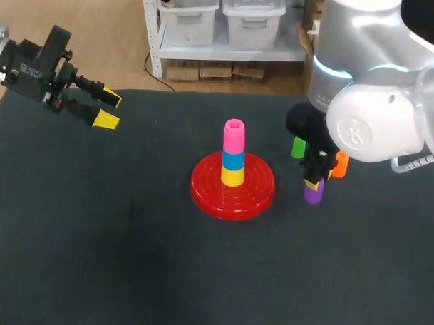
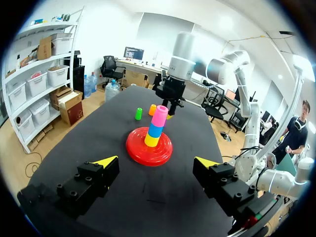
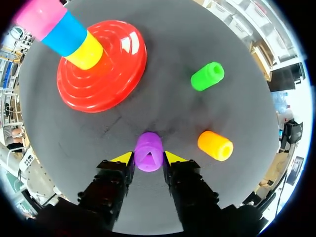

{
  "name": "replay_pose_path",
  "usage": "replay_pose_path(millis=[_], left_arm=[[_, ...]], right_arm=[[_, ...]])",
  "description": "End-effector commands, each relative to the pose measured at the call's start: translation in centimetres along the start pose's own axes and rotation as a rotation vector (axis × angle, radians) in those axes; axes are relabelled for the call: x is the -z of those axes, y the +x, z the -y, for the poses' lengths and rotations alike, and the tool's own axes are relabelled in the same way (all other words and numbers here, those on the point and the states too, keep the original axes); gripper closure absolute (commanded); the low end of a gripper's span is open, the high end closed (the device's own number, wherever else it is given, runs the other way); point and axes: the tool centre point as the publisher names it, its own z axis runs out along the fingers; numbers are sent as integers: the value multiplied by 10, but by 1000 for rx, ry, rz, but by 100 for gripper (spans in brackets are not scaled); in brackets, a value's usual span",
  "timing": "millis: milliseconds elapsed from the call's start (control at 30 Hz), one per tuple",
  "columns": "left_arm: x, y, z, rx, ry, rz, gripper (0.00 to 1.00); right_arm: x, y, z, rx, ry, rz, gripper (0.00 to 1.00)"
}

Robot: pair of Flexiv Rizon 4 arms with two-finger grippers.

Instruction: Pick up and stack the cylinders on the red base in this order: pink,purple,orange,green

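The purple cylinder (image 3: 148,150) appears to rest upright on the table (image 1: 128,259), to the right of the red base (image 1: 209,194) and apart from it. My right gripper (image 3: 148,159) is set down over it with one yellow tip against each side. I judge the grip closed on this cylinder, with no lift begun.

Task status, step by step:
1. Pink: done. The pink cylinder (image 1: 233,137) sits on top of the stack on the base, above a blue cylinder (image 1: 233,161) and a yellow cylinder (image 1: 232,176).
2. Purple: in hand. It has to be raised and seated on the pink one.
3. Orange: not started. The orange cylinder (image 1: 341,164) is on the table just right of my right gripper.
4. Green: not started. The green cylinder (image 1: 298,147) is on the table on the far side of the purple one.

My left gripper (image 1: 108,109) hangs at the far left of the table, well apart from the base. Its fingers are spread and hold nothing.
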Motion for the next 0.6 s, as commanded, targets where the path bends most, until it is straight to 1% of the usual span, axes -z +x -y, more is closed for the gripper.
replay_pose_path(millis=[33, 167, 300, 433, 600], left_arm=[[0, 1, -2, -2, 5, 0, 0], [0, 1, -2, -2, 5, 0, 0], [0, 1, -2, -2, 5, 0, 0], [0, 1, -2, -2, 5, 0, 0], [0, 1, -2, -2, 5, 0, 0]], right_arm=[[20, 1, -2, 3, 32, 30, 100], [59, -16, -3, 68, 55, 74, 100], [101, -43, -9, 183, 53, 92, 100], [133, -74, -18, 338, 36, 75, 100], [162, -100, -31, 495, 36, 52, 100]])
